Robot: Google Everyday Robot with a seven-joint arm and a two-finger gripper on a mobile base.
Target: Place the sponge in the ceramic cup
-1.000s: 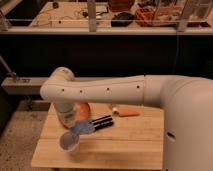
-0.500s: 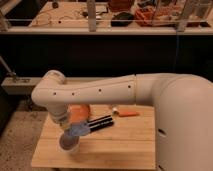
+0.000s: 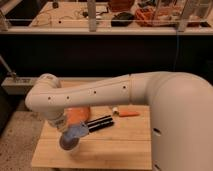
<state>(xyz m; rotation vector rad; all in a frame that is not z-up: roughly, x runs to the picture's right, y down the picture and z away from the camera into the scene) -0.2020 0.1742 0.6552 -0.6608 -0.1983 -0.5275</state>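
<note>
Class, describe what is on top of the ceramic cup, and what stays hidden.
The sponge hangs over the mouth of the ceramic cup, held in the shut gripper at the arm's lower end. The cup's inside is partly covered, so not all of it can be seen.

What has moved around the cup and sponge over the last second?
The arm swung its elbow toward the picture's left, and the gripper sank slightly, bringing the sponge down to just above the ceramic cup, which now sits in the arm's shadow. Nothing was let go: the gripper stays shut on the sponge. The cup, the orange bowl, the black bars and the table have not moved.
</note>
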